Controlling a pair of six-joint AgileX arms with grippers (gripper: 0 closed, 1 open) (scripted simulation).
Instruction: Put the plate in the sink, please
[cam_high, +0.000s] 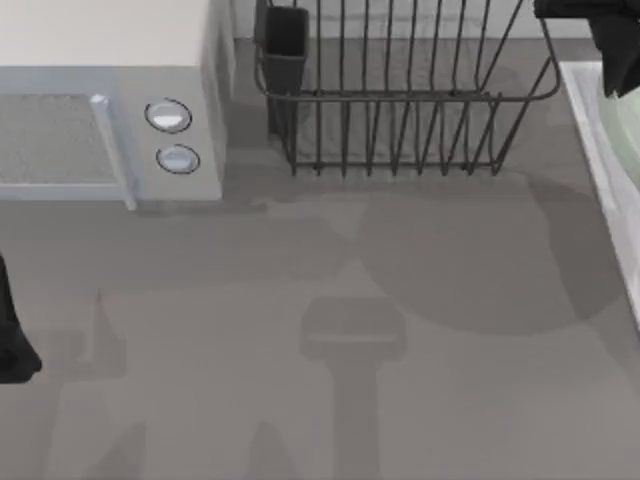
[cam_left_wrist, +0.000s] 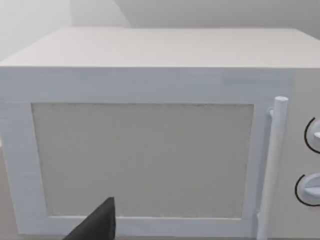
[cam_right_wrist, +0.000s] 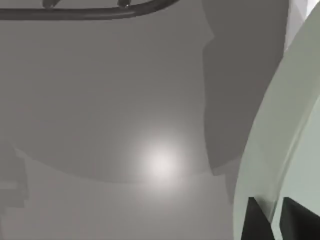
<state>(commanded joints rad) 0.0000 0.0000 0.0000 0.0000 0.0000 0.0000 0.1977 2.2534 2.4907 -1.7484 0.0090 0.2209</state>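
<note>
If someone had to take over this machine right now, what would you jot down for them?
Right end effector: shut on the plate, holding its rim, up at the table's far right corner.
Left end effector: parked at the left edge, facing the microwave.
Plate: off the table, carried over the sink, beside the dish rack.
Done: plate picked up and brought to the sink.
Left: lower it into the basin, let go, pull back.

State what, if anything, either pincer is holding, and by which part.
The right pincer, at the top view's far right above the sink, grips the plate by its rim. The left pincer holds nothing.
</note>
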